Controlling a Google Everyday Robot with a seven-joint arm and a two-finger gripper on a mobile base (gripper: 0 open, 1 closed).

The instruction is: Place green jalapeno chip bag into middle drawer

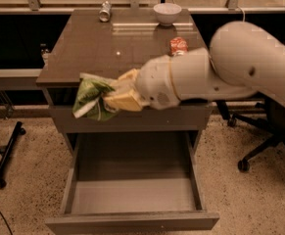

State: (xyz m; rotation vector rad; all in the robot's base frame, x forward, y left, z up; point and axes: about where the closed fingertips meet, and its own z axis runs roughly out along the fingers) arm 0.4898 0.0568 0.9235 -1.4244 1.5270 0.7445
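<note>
Tan fingers of the end effector (112,96) are clamping the green jalapeno chip bag (90,99) by one edge. I am holding it in the air just past the worktop's (98,48) front lip, so it is hanging over the left side of the open middle drawer (132,199). The red soda can (178,45) is sitting behind the arm, well apart from the bag.
</note>
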